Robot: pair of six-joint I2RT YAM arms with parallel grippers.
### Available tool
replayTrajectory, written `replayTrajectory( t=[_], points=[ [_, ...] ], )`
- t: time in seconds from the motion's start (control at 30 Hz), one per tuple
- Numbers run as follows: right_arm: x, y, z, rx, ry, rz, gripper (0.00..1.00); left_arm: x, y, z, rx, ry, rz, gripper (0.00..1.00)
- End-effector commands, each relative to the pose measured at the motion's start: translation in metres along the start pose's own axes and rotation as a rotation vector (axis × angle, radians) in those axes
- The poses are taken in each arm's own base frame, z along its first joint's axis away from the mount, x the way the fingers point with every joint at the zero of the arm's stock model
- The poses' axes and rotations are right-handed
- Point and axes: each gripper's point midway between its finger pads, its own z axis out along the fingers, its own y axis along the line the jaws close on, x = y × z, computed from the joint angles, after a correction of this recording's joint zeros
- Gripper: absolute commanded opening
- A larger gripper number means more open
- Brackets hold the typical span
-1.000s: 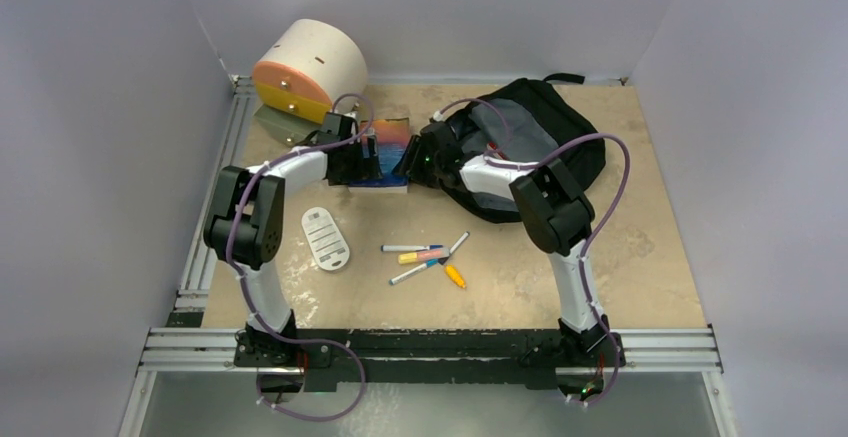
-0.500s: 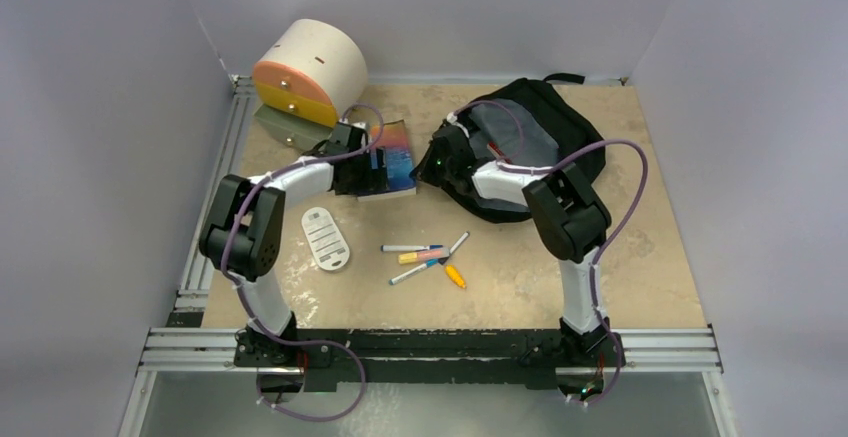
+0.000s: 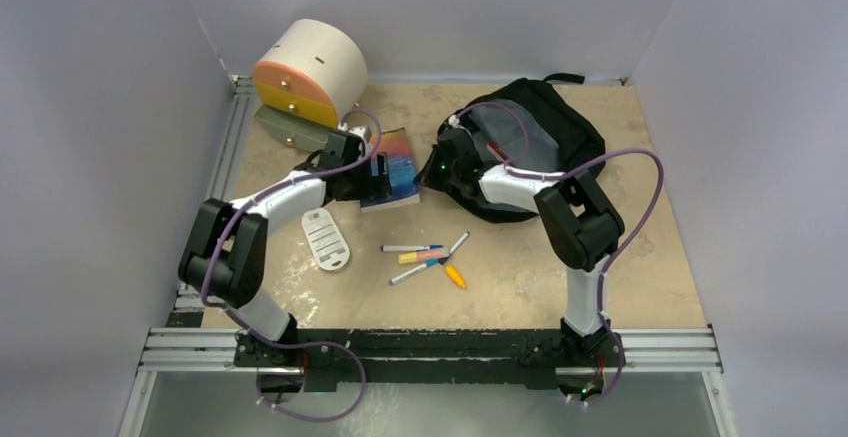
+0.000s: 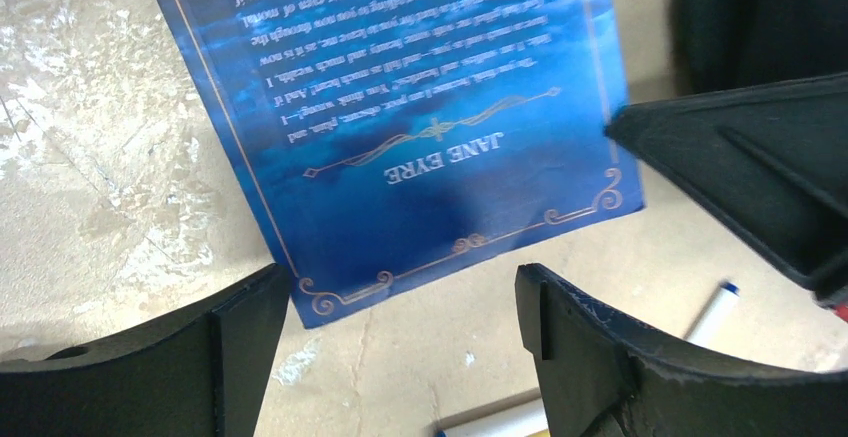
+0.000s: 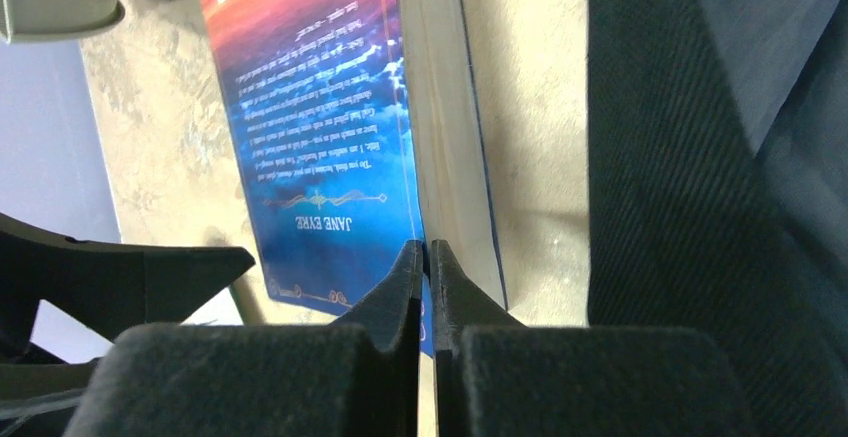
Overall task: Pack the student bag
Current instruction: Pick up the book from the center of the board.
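Note:
The black student bag (image 3: 545, 137) lies at the back right with its top open; its fabric fills the right of the right wrist view (image 5: 700, 157). A blue and orange book, "Jane Eyre" (image 3: 397, 162), lies flat on the table just left of it. My right gripper (image 3: 428, 170) is shut at the book's right side, its fingertips (image 5: 428, 252) pinched on the edge of the cover (image 5: 330, 137) above the page block. My left gripper (image 4: 400, 297) stands open at the book's near left corner (image 4: 420, 117), holding nothing.
A cream and orange cylindrical drawer box (image 3: 305, 72) stands at the back left with a grey drawer pulled out. A white oval case (image 3: 325, 238) and several markers (image 3: 430, 255) lie in front of the book. One marker shows by my left fingers (image 4: 715, 312).
The book slid nearer and turned slightly between both grippers, still lying flat. My right gripper closed on its cover edge. My left arm moved nearer and slightly higher, still open.

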Motion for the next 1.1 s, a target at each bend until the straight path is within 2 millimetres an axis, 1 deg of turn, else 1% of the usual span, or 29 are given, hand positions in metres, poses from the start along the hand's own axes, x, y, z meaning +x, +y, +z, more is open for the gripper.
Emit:
replayTrajectory(
  t=[0.0, 0.1, 0.23, 0.3, 0.37, 0.43, 0.53, 0.63, 0.73, 0.8, 0.9, 0.97, 1.07],
  points=[
    [-0.002, 0.023, -0.024, -0.039, -0.007, -0.024, 0.00, -0.038, -0.035, -0.034, 0.145, -0.200, 0.089, 0.83],
    [-0.008, 0.022, -0.026, -0.021, -0.022, -0.026, 0.00, -0.035, -0.031, -0.039, 0.145, -0.235, 0.102, 0.85],
    [-0.016, 0.018, -0.030, -0.012, -0.036, -0.009, 0.00, -0.028, -0.024, -0.040, 0.122, -0.218, 0.095, 0.85],
    [-0.021, 0.018, -0.033, -0.023, -0.041, 0.004, 0.00, -0.027, -0.025, -0.041, 0.133, -0.228, 0.109, 0.85],
    [-0.026, 0.021, -0.037, -0.043, -0.040, 0.017, 0.00, -0.029, -0.028, -0.050, 0.161, -0.269, 0.150, 0.85],
    [-0.032, 0.022, -0.041, -0.058, -0.044, 0.025, 0.00, -0.036, -0.031, -0.058, 0.184, -0.341, 0.202, 0.85],
    [-0.045, 0.017, -0.046, -0.063, -0.063, 0.038, 0.00, -0.041, -0.028, -0.066, 0.177, -0.397, 0.237, 0.85],
    [-0.056, 0.003, -0.048, -0.053, -0.071, 0.052, 0.00, -0.039, -0.025, -0.063, 0.154, -0.363, 0.187, 0.86],
    [-0.061, -0.017, -0.048, -0.039, -0.065, 0.068, 0.00, -0.032, -0.030, -0.058, 0.180, -0.318, 0.093, 0.86],
    [-0.063, -0.023, -0.049, -0.030, -0.065, 0.066, 0.00, -0.027, -0.034, -0.054, 0.206, -0.296, 0.042, 0.86],
    [-0.065, -0.019, -0.053, -0.050, -0.061, 0.035, 0.00, -0.025, -0.041, -0.052, 0.253, -0.299, 0.061, 0.86],
    [-0.066, -0.013, -0.055, -0.075, -0.054, 0.003, 0.00, -0.030, -0.045, -0.055, 0.276, -0.335, 0.101, 0.86],
    [-0.066, -0.013, -0.054, -0.077, -0.046, -0.021, 0.00, -0.034, -0.041, -0.055, 0.255, -0.364, 0.131, 0.86]
  ],
)
